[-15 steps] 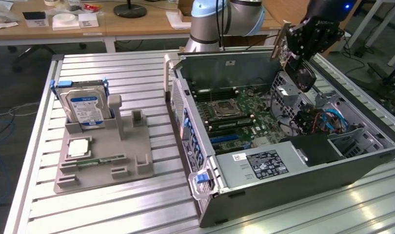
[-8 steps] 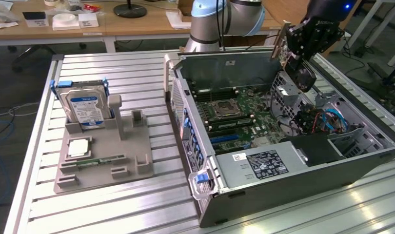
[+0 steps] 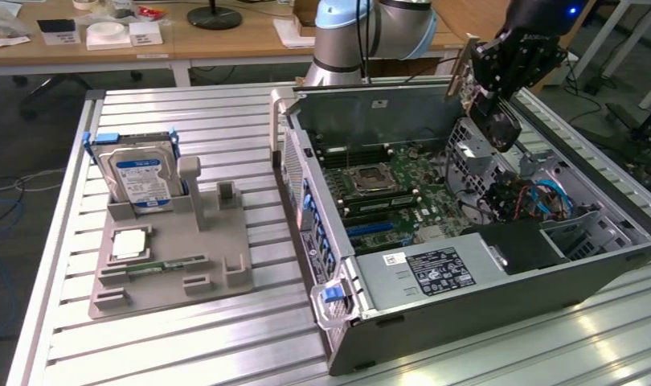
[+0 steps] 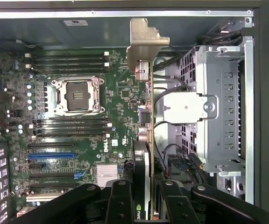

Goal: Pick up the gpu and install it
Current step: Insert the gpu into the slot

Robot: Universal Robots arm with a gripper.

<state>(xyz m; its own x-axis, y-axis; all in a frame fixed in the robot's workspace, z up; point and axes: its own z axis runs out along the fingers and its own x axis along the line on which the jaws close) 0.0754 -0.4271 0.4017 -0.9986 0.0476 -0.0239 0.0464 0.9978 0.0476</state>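
Observation:
My gripper (image 3: 510,68) hangs over the far right corner of the open computer case (image 3: 497,293), shut on the gpu (image 3: 501,127). The dark card hangs below the fingers, and its silvery bracket (image 3: 459,68) points toward the case's back wall. In the wrist view the gpu (image 4: 146,140) appears edge-on between my black fingers (image 4: 120,200), bracket (image 4: 146,42) farthest from the camera. It hovers above the gap between the motherboard (image 4: 78,116) and the metal drive cage (image 4: 223,107). The blue expansion slot (image 4: 50,155) lies off to one side of the card.
A grey parts holder (image 3: 175,257) stands at the exterior view's left, carrying a hard drive (image 3: 141,177) with a blue-white label and a small green memory stick (image 3: 159,264). Cables (image 3: 540,201) crowd the case beside the drive cage. The power supply (image 3: 438,269) fills the case's near end.

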